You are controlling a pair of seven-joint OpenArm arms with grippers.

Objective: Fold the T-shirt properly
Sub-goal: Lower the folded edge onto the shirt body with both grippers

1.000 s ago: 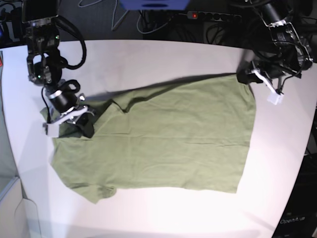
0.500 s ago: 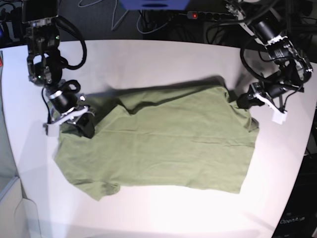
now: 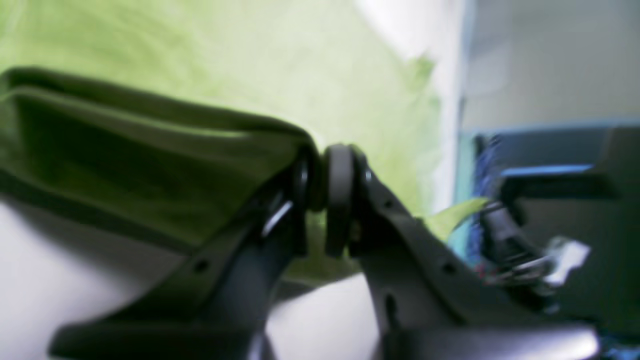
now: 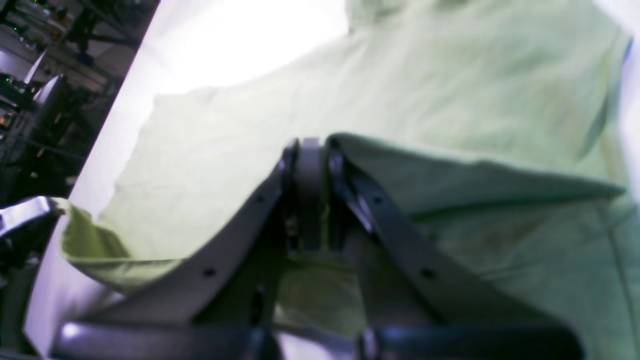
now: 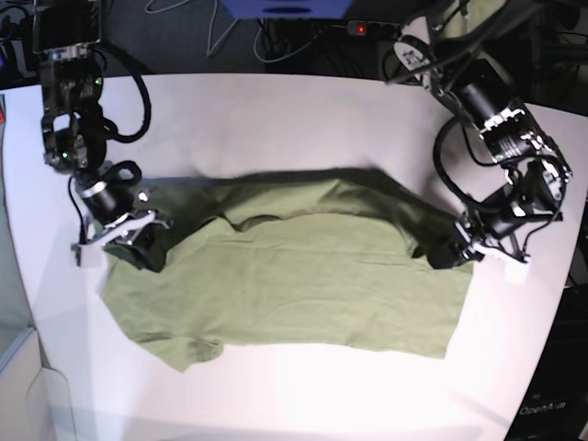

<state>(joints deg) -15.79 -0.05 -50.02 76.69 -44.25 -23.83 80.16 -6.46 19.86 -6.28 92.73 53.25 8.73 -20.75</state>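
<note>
Jaws first: in the left wrist view the left gripper [image 3: 320,200] fills the lower middle of the frame, its two dark fingers [image 3: 340,195] pressed together on a doubled hem of the shirt [image 3: 165,165], which hangs off to the left as a dark fold over the white table [image 3: 75,260]. In the right wrist view the right gripper [image 4: 310,195] sits low in the centre, fingers [image 4: 310,165] likewise squeezed tight, with a ridge of green cloth pinched at the tips and running off to the right.

Farther out, the base view shows the whole shirt [image 5: 294,276] spread across the middle of the table [image 5: 276,110], mostly flat. At the right edge of the cloth the left gripper [image 5: 452,254] holds a corner folded slightly inward over the body; at the left edge the right gripper [image 5: 138,241] grips a bunched bit near a sleeve, with a folded edge just right of it. The upper edge of the shirt looks raised and blurred between the two grips (a dark shadow lies under it). A sleeve pokes out at the lower left.

Writing: only faint letters at the lower right corner of the base view, off the table, which seem to read "OpenArm" [image 5: 544,410]; nothing legible on the shirt itself.
</note>
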